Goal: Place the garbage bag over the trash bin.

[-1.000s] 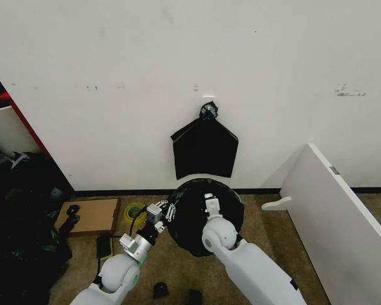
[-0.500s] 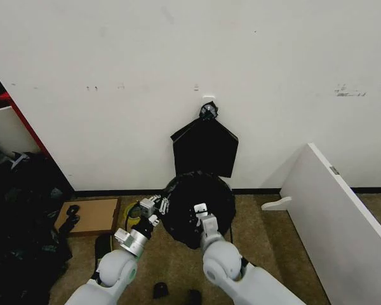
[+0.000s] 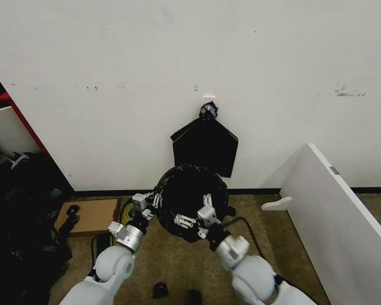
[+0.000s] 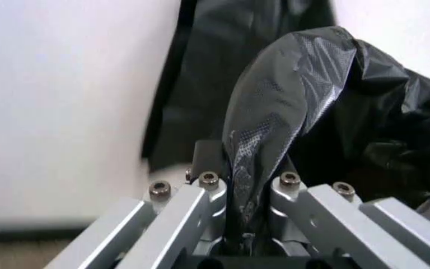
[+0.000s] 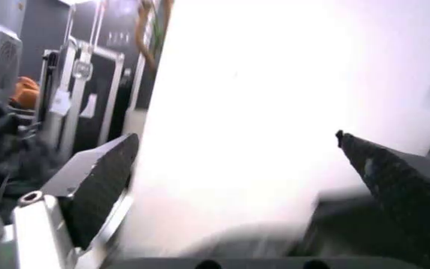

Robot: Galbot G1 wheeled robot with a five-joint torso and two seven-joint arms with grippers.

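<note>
The garbage bag [image 3: 189, 190] is a round, crinkled black mass on the floor by the wall. The trash bin is hidden. My left gripper [image 3: 148, 204] is at the bag's left edge. In the left wrist view the gripper [image 4: 246, 193] is shut on a raised fold of the garbage bag's film [image 4: 290, 95]. My right gripper [image 3: 195, 220] is at the bag's near side. The right wrist view shows it [image 5: 252, 179] open, its dark pads [image 5: 103, 182] wide apart with only white wall between them.
A flat black bundle of bags [image 3: 205, 149] hangs on the wall just above the bag. A white board [image 3: 336, 216] leans at the right. A cardboard piece [image 3: 89, 216] and dark clutter [image 3: 19, 216] lie at the left. Brown floor lies in front.
The bag's outline has shifted left and toward the wall with my left gripper. My right gripper has come off the bag's top, drawn back to its near side and turned.
</note>
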